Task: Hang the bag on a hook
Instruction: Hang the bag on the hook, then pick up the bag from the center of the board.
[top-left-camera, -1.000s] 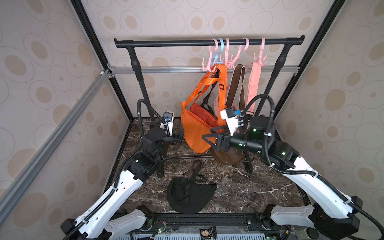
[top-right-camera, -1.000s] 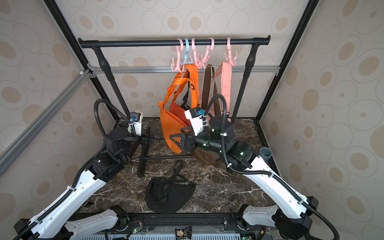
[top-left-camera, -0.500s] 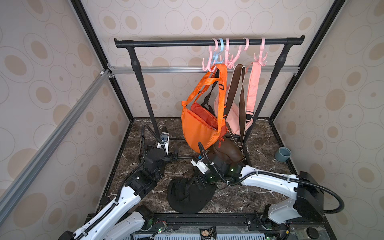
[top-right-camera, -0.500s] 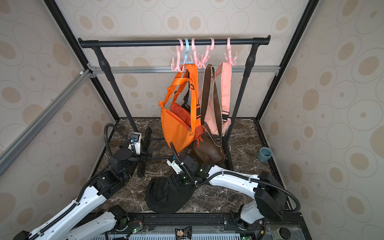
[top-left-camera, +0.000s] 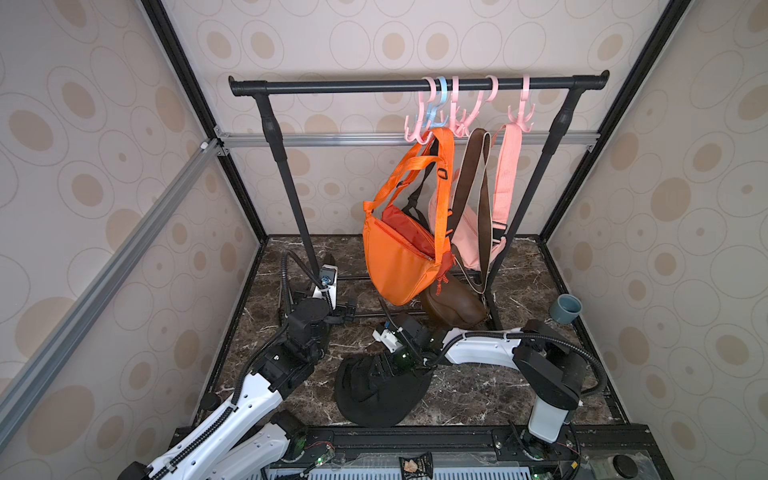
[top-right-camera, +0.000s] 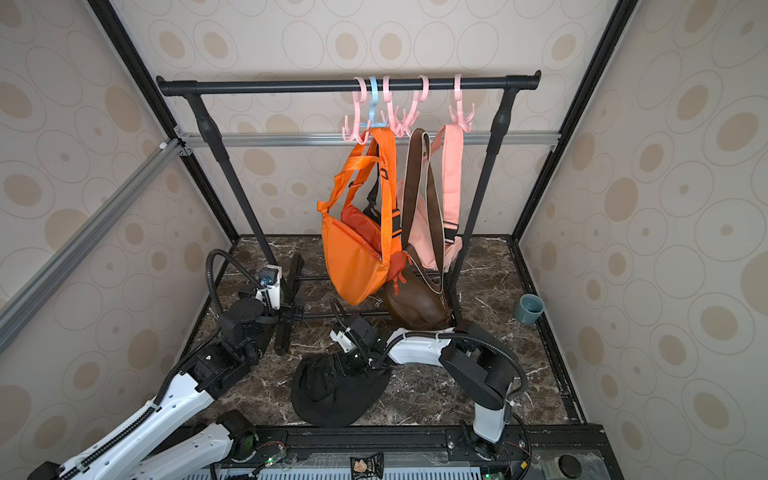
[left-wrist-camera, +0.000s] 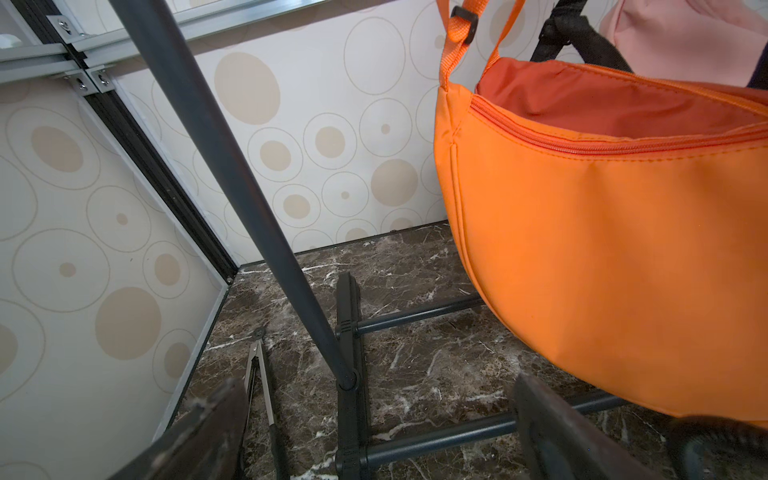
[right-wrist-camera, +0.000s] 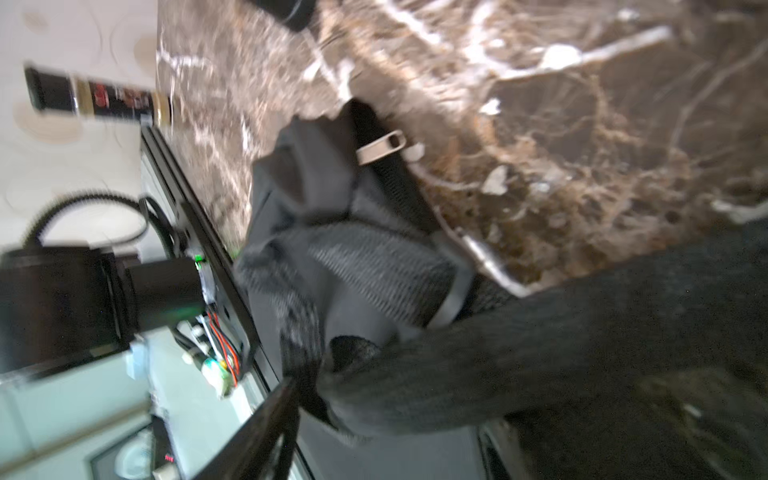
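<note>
Item under task: the black bag (top-left-camera: 382, 386) lies slumped on the table, toward 6 o'clock in both top views, not yet on any hook.

Change noted: a second ago my right arm was raised among the hanging bags. It has since dropped, and my right hand (top-left-camera: 392, 360) now sits on the bag's 12 o'clock edge. In the right wrist view the black strap (right-wrist-camera: 301, 332) runs up to one fingertip (right-wrist-camera: 266, 424), but the picture is smeared. I cannot tell whether that hand is pinching the strap or merely nearing it. I judge the pick-up begun and the grip unconfirmed.

My left arm has also come down. My left hand (left-wrist-camera: 374, 436) is spread wide and holds nothing, by the rack's left upright at about 10 o'clock.

Rack: the rail (top-left-camera: 332, 86) crosses at 12 o'clock. An orange bag (top-left-camera: 399, 266), a brown bag (top-left-camera: 453, 305) and a pink bag (top-left-camera: 473, 241) hang from it. The outermost pink hook (top-left-camera: 415, 129) holds the pink bag.

Surface: dark veined marble, with tongs (left-wrist-camera: 257, 374) lying on it and a grey cup (top-left-camera: 565, 308) at 3 o'clock. Walls: pale paper with ringed beige ovals.
</note>
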